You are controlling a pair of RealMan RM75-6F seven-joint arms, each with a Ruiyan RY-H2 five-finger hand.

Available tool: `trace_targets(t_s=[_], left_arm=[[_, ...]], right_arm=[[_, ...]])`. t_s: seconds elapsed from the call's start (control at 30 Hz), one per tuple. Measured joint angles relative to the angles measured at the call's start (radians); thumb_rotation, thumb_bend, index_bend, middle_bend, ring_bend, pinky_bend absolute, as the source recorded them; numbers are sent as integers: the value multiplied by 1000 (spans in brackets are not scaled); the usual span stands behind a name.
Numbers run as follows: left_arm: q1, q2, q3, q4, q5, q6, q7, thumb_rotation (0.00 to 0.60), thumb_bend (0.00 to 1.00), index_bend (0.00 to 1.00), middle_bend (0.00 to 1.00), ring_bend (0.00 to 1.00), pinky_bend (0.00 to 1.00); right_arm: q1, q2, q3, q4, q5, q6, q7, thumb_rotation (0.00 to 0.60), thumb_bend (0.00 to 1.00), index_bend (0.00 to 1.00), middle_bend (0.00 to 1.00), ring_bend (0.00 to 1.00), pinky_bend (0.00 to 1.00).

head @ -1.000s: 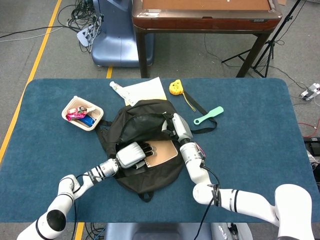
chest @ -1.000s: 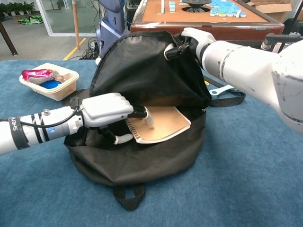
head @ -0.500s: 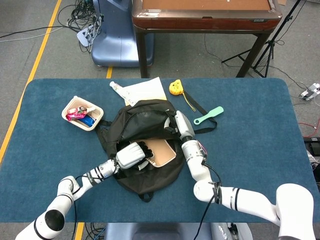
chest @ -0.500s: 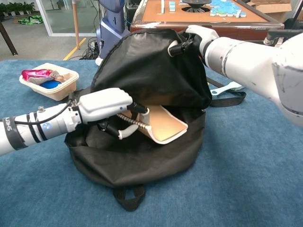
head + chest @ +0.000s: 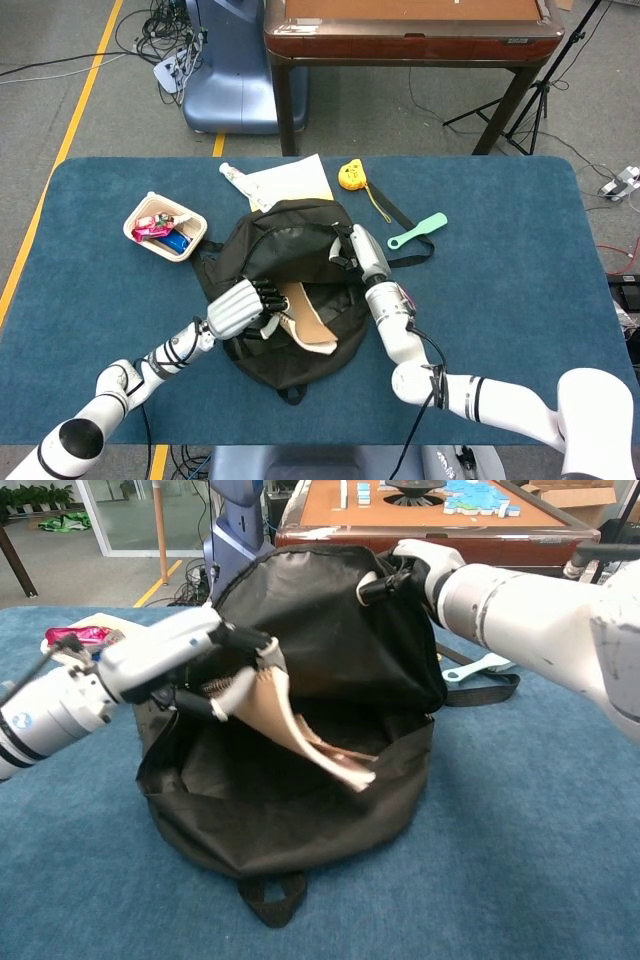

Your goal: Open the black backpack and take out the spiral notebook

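A blue table (image 5: 520, 300) fills the frame, a green brush on its right half. At left centre, the left hand (image 5: 238, 308) grips the spiral notebook (image 5: 300, 730) by its coil edge, tilted half out of the black backpack (image 5: 300, 820). Right of it, the right hand (image 5: 415, 565) pinches the flap up, mouth wide.

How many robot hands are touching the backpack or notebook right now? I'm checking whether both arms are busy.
2. The left robot hand grips the spiral notebook, lifting it from the black backpack. The right robot hand holds the backpack's upper flap up.
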Motion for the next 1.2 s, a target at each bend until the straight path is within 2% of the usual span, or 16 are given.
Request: trace_targets(t_s=[0.33,0.57,0.7,0.77,0.8,0.93,0.97,1.03,1.1,1.2], left_arm=[[41,165,-28,-282,-7,103,25,600,542,615,675,582,505],[77,342,-48,-573,-9,138,88,600,542,615,676,585,510],[97,443,-71,-710,-19,145,112,600,541,615,677,589,517],[108,493,-90,-767,-25,150,125,600,541,615,678,592,520],[112,511,-99,-787,-28,152,133,600,542,614,678,592,522],[131,580,-138,-848,-43,155,169,600,542,610,678,593,522],[134,592,-146,-858,-48,152,175,600,542,609,678,593,522],[141,614,-160,-877,-60,139,184,600,542,609,677,592,522],[145,625,-168,-886,-69,123,188,600,542,608,678,593,522],[147,632,-180,-889,-82,90,199,600,542,606,678,593,522]], right_arm=[[-46,48,-46,-49,-64,-31,36,600,905,575,358,259,234],[-74,80,-90,-77,-136,-58,62,600,877,563,350,251,234],[-90,103,-135,-92,-206,-74,65,600,842,536,326,230,234],[-96,117,-159,-100,-244,-87,64,600,784,482,274,188,214],[-99,132,-178,-106,-272,-102,61,600,732,424,226,148,178],[-101,203,-250,-130,-387,-164,29,600,445,73,49,8,24],[-101,221,-267,-137,-416,-175,21,600,393,37,30,1,14],[-101,267,-306,-161,-483,-201,4,600,250,0,0,0,0],[-104,311,-336,-189,-542,-216,-7,600,163,0,0,0,0],[-114,351,-363,-224,-617,-212,-11,600,91,0,0,0,0]])
